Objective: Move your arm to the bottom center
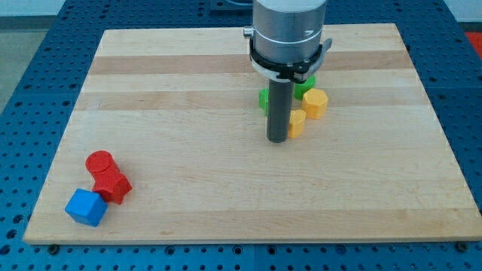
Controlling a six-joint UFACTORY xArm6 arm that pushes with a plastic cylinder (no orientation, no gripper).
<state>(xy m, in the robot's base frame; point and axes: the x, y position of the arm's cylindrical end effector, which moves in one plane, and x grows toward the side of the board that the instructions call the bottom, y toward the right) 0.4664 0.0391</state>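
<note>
My tip [277,139] rests on the wooden board [188,165] right of centre, at the end of the dark rod under the arm's grey body. Just to its right a small yellow block [298,123] touches or nearly touches the rod. A yellow hexagonal block [315,103] lies up and to the right of that. A green block [264,98] shows at the rod's left, partly hidden. Another green block [304,85] sits behind, partly hidden by the arm.
At the view's bottom left lie a red cylinder [99,162], a red block [113,185] and a blue cube [85,208], clustered close to the board's edge. A blue perforated table [30,83] surrounds the board.
</note>
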